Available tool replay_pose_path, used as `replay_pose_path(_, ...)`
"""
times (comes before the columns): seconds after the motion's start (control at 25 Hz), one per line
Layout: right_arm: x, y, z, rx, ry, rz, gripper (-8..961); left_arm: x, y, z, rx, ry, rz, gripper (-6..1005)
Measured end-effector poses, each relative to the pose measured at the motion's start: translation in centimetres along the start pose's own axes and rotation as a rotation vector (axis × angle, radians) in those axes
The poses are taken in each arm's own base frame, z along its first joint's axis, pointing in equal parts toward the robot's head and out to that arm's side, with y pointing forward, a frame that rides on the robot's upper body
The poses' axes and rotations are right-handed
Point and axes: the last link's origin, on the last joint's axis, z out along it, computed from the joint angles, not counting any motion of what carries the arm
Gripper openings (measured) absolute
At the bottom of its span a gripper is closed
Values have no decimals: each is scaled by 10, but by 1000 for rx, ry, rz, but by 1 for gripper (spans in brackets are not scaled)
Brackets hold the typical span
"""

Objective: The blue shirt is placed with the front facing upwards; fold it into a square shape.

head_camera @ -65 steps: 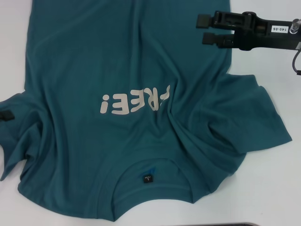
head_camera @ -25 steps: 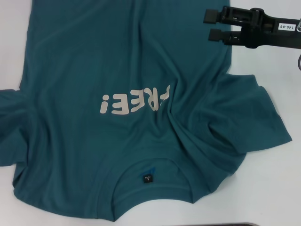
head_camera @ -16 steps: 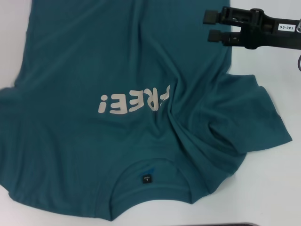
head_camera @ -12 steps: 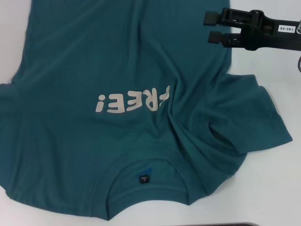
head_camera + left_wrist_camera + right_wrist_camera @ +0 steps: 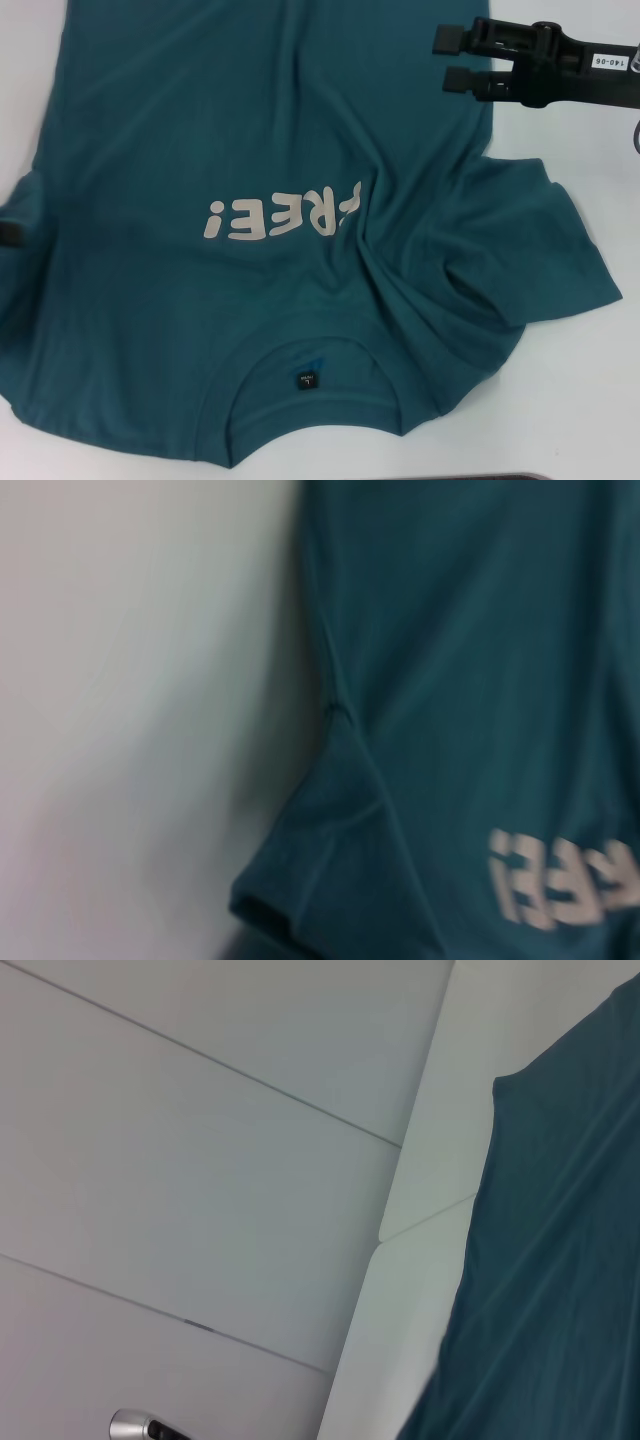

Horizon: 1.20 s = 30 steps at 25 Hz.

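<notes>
Folding of the blue shirt [image 5: 250,150] looks barely begun (lettering up, unfolded), right gripper [image 5: 447,59] spread and empty over its edge.

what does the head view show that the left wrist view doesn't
Only the head view shows the collar with its black label, the shirt's rumpled right sleeve, and the right tool, open, with its tips over the shirt's upper right edge. A dark tip at the left edge may be the left tool, but that is unclear. Only the left wrist view shows the left sleeve's hem opening close up, with bare table beside it. Both show the blue shirt and its pale letters.
</notes>
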Motion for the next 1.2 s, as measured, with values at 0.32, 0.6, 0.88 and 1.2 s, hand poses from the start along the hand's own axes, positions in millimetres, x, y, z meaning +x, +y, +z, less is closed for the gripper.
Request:
replay_pose_path(0.32,1,-1,-1,2,1,-1,914,8,33,29,-53,-49,18,1)
replay_pose_path(0.6,5,-4,-5,8,-4,6,914,11,35,48,-28,-30,1,0)
replay_pose_path(0.88,6,-4,-5,8,-4,8,914,15,43,60,-75,-1,-13,30)
replay_pose_path(1.2,6,-5,-6,11,-5,7,915,18,46,66,-45,-66,21,69)
